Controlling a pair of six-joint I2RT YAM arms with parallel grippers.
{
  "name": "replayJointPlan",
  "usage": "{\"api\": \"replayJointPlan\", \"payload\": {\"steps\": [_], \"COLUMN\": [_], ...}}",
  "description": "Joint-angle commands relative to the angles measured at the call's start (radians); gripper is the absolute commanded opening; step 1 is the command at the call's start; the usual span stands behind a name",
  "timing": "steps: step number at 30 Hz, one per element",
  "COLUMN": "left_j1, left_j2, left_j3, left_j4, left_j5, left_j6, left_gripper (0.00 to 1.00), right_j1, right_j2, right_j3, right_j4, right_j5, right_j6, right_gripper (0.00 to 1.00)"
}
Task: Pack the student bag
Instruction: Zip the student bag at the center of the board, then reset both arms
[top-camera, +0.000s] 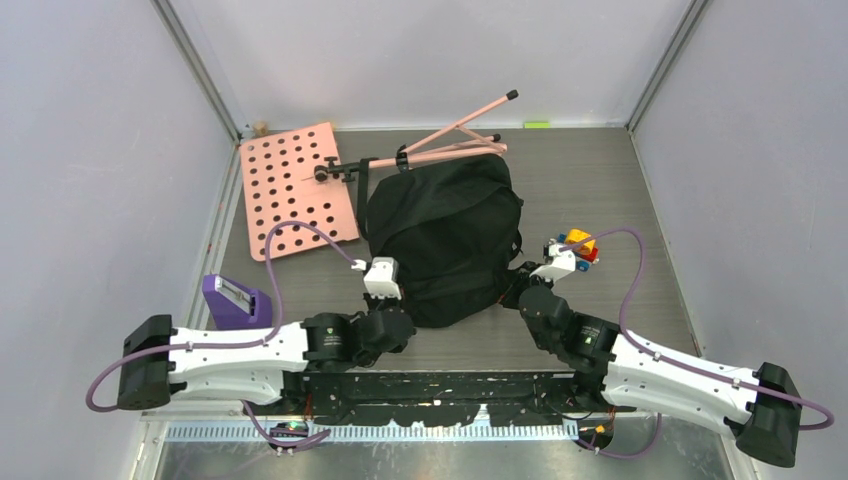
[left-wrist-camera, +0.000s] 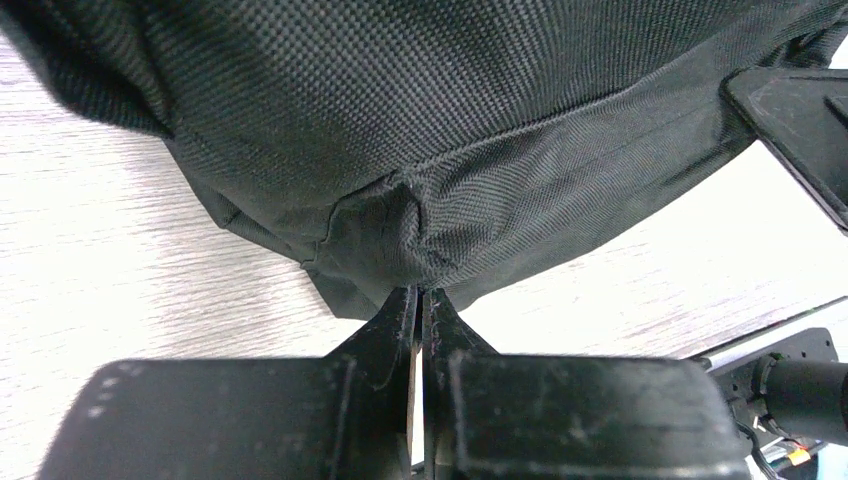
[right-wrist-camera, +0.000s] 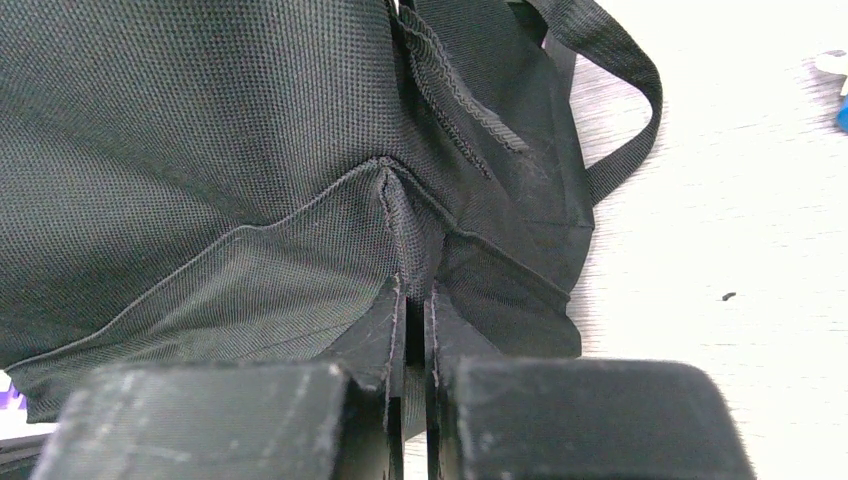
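Observation:
The student bag (top-camera: 445, 235), a large black fabric backpack, lies in the middle of the table. My left gripper (top-camera: 392, 312) is shut on a pinch of fabric at the bag's near left corner (left-wrist-camera: 420, 240). My right gripper (top-camera: 512, 292) is shut on a fold of fabric at the bag's near right corner (right-wrist-camera: 400, 225). In both wrist views the jaws are nearly closed with cloth between them. A black strap (right-wrist-camera: 625, 90) loops out at the bag's right side. The bag's opening and inner lining are hidden.
A pink perforated music-stand plate (top-camera: 298, 188) with pink folded legs (top-camera: 455, 135) lies at the back left, touching the bag. A purple box (top-camera: 236, 300) sits near the left arm. A small multicoloured toy (top-camera: 580, 244) lies right of the bag. Grey walls enclose the table.

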Motion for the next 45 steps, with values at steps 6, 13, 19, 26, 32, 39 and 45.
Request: {"api": "replayJointPlan", "payload": {"steps": [6, 13, 19, 26, 32, 39, 45], "left_j1": [0.042, 0.06, 0.07, 0.225, 0.366, 0.445, 0.512], "left_j2": [-0.144, -0.09, -0.079, -0.173, -0.336, -0.475, -0.483], "left_j3": [-0.057, -0.027, -0.019, -0.04, -0.041, 0.017, 0.199], "left_j4": [-0.248, -0.157, -0.059, -0.085, -0.192, -0.281, -0.468], "left_j5": [-0.111, 0.025, 0.187, 0.419, 0.498, 0.526, 0.251], "left_j6": [0.039, 0.206, 0.431, 0.549, 0.605, 0.586, 0.6], "left_gripper": [0.0, 0.32, 0.95, 1.0, 1.0, 1.0, 1.0], "right_j1": [-0.024, -0.024, -0.026, -0.067, -0.199, -0.446, -0.612], "right_j2": [-0.001, 0.025, 0.049, 0.016, -0.026, -0.048, -0.093], "right_j3": [0.05, 0.086, 0.146, 0.244, 0.284, 0.302, 0.314], "right_j4": [0.014, -0.011, -0.079, -0.229, -0.316, -0.378, -0.398], "right_j5": [0.216, 0.18, 0.063, -0.016, -0.151, -0.291, -0.222], "right_j6": [-0.05, -0.137, -0.313, -0.43, -0.483, -0.439, -0.374], "right_gripper": [0.0, 0.01, 0.63, 0.95, 1.0, 1.0, 1.0]}}
